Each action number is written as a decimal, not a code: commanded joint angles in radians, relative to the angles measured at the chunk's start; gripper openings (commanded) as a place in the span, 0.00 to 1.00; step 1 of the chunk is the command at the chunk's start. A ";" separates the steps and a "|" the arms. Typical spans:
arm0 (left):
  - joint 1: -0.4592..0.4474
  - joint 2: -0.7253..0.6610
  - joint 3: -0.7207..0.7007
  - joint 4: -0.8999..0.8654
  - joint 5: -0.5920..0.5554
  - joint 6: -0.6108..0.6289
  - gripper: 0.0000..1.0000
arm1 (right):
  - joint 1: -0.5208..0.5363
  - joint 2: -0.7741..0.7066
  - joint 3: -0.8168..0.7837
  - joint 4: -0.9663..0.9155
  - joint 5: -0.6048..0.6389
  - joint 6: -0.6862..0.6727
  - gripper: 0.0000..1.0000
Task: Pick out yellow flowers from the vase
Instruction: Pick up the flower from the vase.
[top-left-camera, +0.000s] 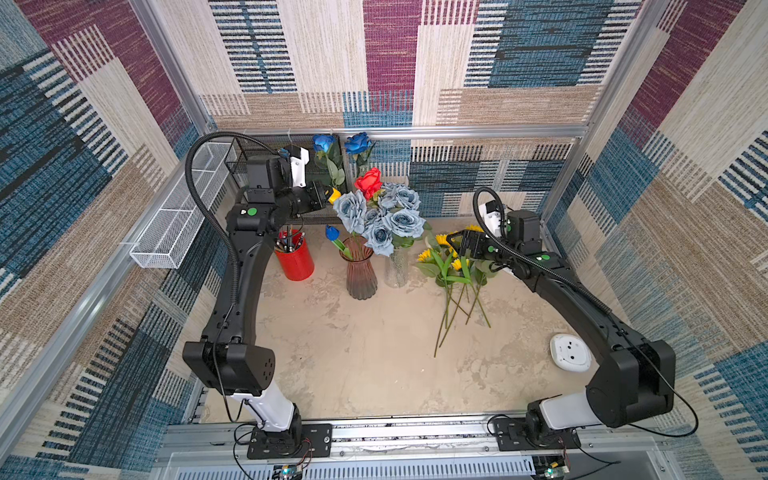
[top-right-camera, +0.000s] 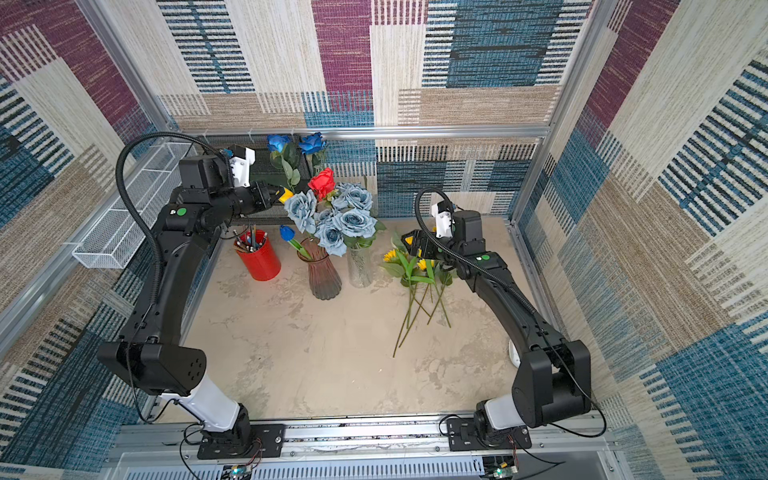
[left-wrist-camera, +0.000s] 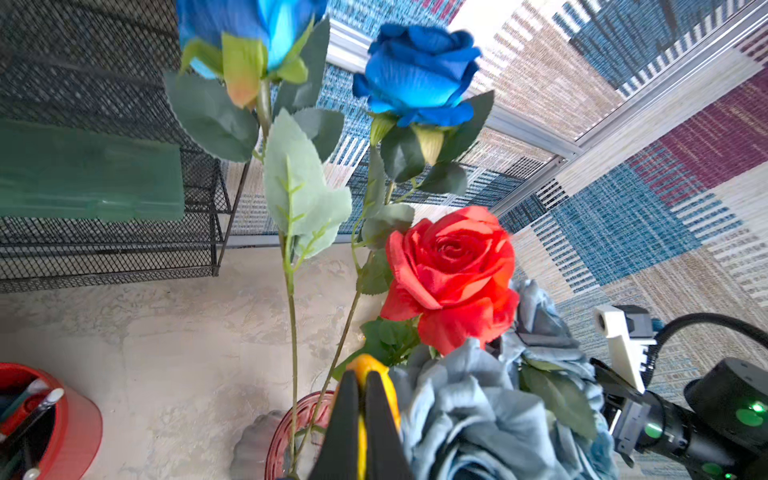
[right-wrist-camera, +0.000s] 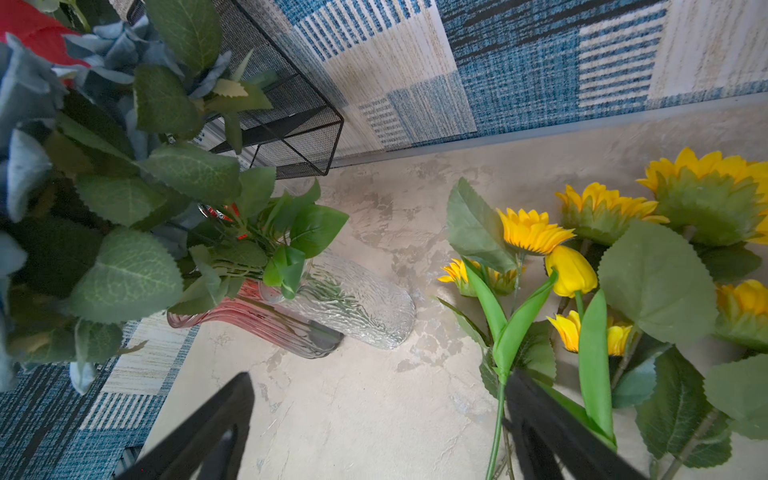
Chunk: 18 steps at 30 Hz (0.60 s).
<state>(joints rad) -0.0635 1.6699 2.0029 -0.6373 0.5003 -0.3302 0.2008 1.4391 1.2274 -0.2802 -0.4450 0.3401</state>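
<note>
My left gripper (left-wrist-camera: 362, 386) had its two black fingers pinched narrow on a small yellow tulip bud (left-wrist-camera: 368, 362). The yellow showed in the slit between them and over their tips. The bud sat above the rim of the pink ribbed glass vase (top-left-camera: 360, 270), tucked against the bunch of grey-blue fabric roses (top-left-camera: 382, 216) and just below the red rose (top-left-camera: 369, 180). I could not see its stem, so I could not tell how much of it was down in the vase.

My right gripper (right-wrist-camera: 379, 376) hung with its fingers wide and nothing between them. It was well above the heap of yellow sunflowers with long green stems (top-left-camera: 449, 266), which lay on the mottled beige tabletop (top-left-camera: 374, 353) beside the clear textured glass vase (top-left-camera: 397, 266). A second yellow tulip bud (right-wrist-camera: 571, 270) lay among them.

As I judged it, the task was far along. Most of the yellow was out on the table, and I was at the grasp of what looked like the last yellow bloom in the vases.

The next move called for a straight pull upward, slow enough that the stem slid free without dragging the two bright blue roses (top-left-camera: 340, 143) or tipping the narrow vase. After that came a carry across to the heap. Holding the soft bud itself seemed the weak point, since it could slip or pull off.
</note>
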 joint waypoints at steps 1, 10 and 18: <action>0.008 -0.026 0.032 0.030 0.006 -0.010 0.00 | 0.000 -0.013 -0.003 0.050 -0.012 0.001 0.96; 0.022 -0.058 0.210 -0.023 0.056 -0.033 0.00 | 0.000 -0.023 -0.002 0.056 -0.019 0.002 0.96; 0.036 -0.161 0.250 -0.034 0.021 0.000 0.00 | 0.003 -0.043 -0.011 0.079 -0.032 0.002 0.96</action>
<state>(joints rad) -0.0311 1.5372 2.2444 -0.6621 0.5365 -0.3443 0.2016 1.4052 1.2201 -0.2478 -0.4618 0.3401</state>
